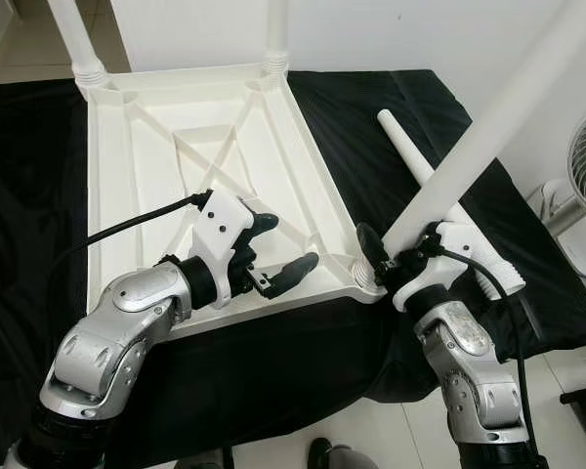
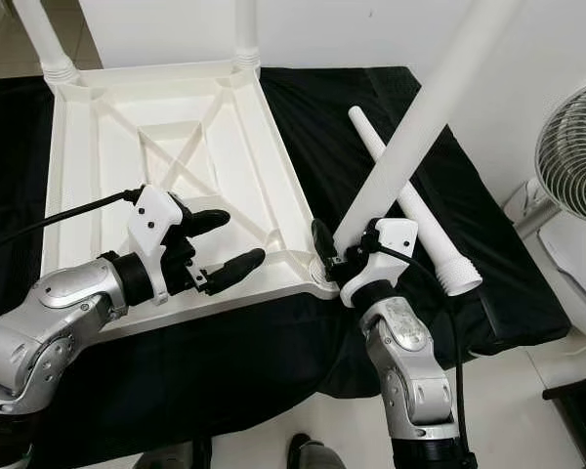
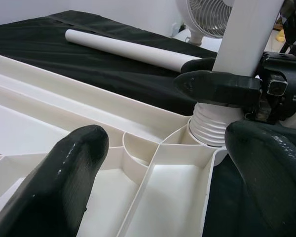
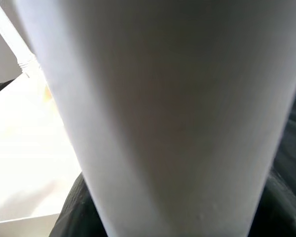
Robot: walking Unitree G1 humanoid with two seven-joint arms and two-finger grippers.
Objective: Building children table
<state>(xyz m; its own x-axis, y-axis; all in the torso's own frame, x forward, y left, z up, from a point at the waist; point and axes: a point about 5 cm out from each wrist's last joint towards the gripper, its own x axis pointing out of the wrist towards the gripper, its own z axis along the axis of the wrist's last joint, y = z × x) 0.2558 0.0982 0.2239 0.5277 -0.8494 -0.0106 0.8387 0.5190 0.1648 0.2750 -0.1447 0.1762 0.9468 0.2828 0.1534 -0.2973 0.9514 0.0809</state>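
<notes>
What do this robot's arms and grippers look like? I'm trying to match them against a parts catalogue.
Both arms are segmented silver metal with rounded joint shells. The left arm ends in a black wrist collar and a white angular camera housing with two dark dots, fed by a black cable. The left gripper has two long black rounded fingers. The right arm carries a similar white housing and black cable; the right gripper is also black.

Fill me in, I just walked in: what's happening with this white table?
The robot is fitting legs to an upside-down white tabletop on a black cloth. Its right gripper is shut on a leg seated in the near right corner socket. The left gripper hovers open over the tabletop's near edge. Two far legs already stand; a spare leg lies on the cloth.
</notes>
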